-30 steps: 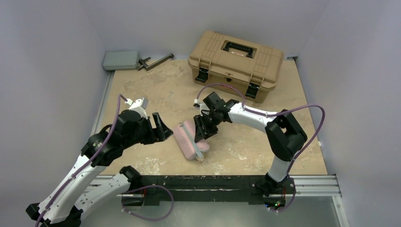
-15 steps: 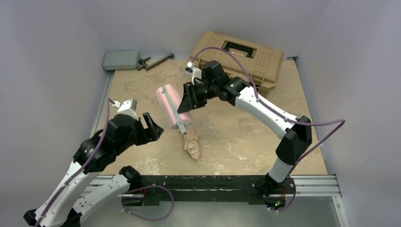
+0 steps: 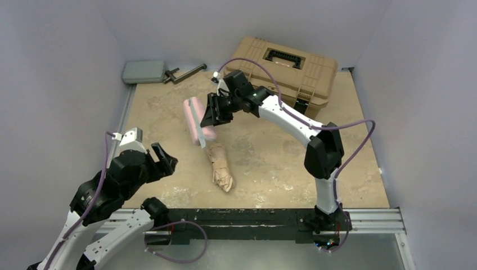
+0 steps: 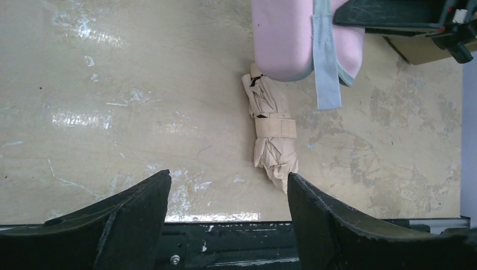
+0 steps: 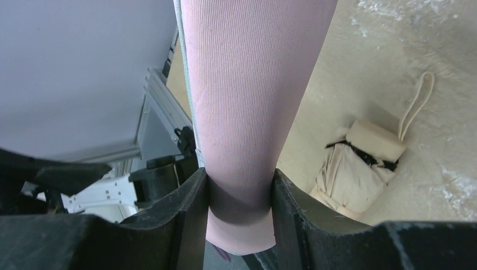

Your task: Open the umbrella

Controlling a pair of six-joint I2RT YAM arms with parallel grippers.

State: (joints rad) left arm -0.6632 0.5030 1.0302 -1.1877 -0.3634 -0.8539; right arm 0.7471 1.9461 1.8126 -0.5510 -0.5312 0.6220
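The folded beige fabric umbrella [image 3: 220, 167] lies on the mottled tan counter [image 3: 270, 157] near its middle, a little toward the near edge. It is unopened, with a fabric band wrapped round its bunched canopy [image 4: 270, 135]. Its cream knob handle [image 5: 376, 139], which carries a thin loop cord, points toward the far side. The right claw [image 3: 211, 115] reaches out over the counter and pinches a pink oblong ribbed-fabric pouch with a grey strip [image 3: 196, 119]. In the right wrist view its two black fingers [image 5: 191, 214] press against opposite sides of the pouch [image 5: 247, 84]. The pouch's lower end hangs over the umbrella's handle end, and whether the two touch cannot be told. The left claw [image 3: 163, 157] hovers near the front left of the counter with its jaws spread wide and nothing between them. From the left wrist view the umbrella lies ahead of those fingers, well apart from them. A tan hard plastic toolbox with black latches [image 3: 281, 67] stands closed at the far right of the counter. A flat grey case [image 3: 143, 71] rests in the far left corner.
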